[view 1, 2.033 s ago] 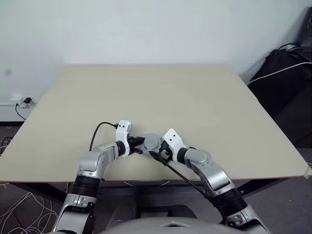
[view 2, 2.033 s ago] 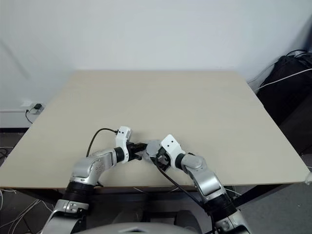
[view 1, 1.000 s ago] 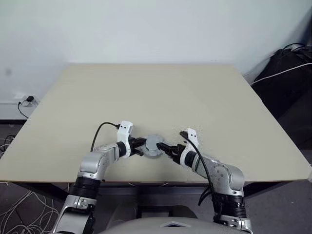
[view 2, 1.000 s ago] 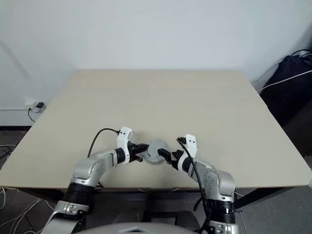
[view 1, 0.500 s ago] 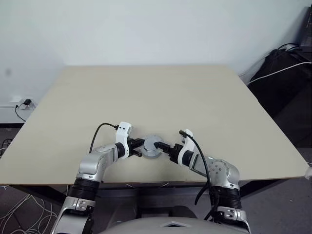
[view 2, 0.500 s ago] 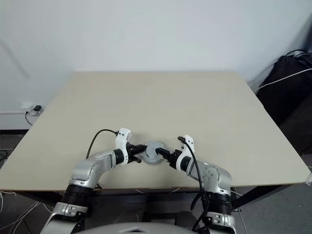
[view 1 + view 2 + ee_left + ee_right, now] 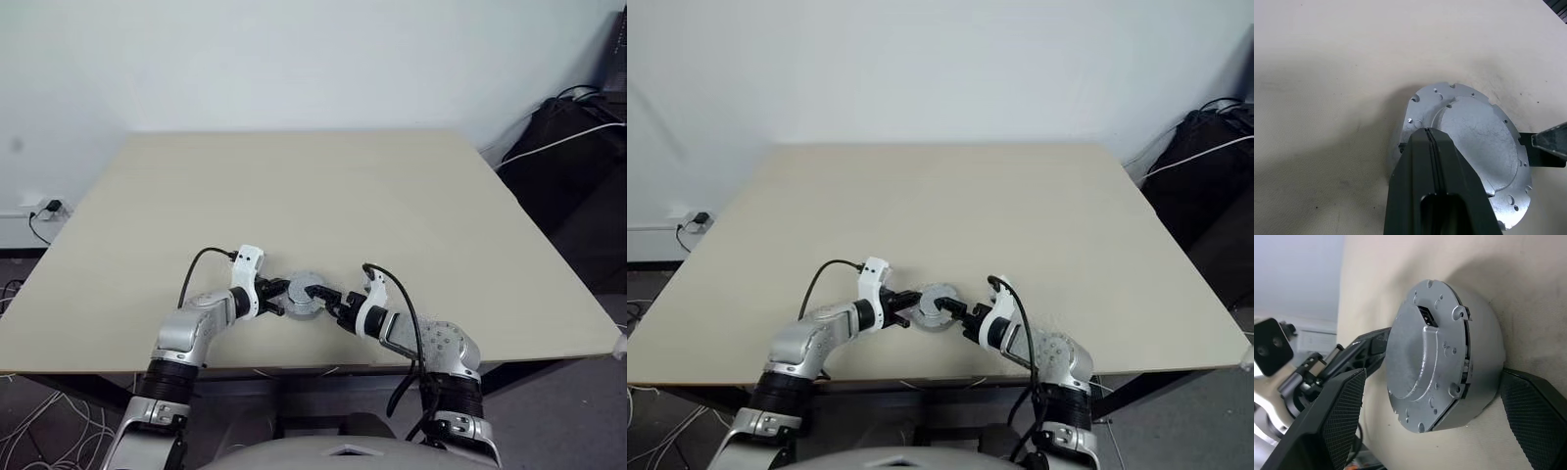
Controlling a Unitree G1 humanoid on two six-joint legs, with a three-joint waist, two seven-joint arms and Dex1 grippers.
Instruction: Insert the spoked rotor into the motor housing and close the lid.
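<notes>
1. Right wrist view: right gripper (image 7: pixel 1430 423) spread wide, fingers either side of the lid (image 7: pixel 1422 357), apart from it
2. Left gripper (image 7: pixel 1431 139) shut, tips against lid rim
3. Lid seated on motor housing (image 7: pixel 1484 357), near table (image 7: pixel 313 186) front edge

Lying flat on motor housing: grey lid (image 7: pixel 1474 147), notched rim; left gripper (image 7: pixel 1431 139) pressing closed against rim.
</notes>
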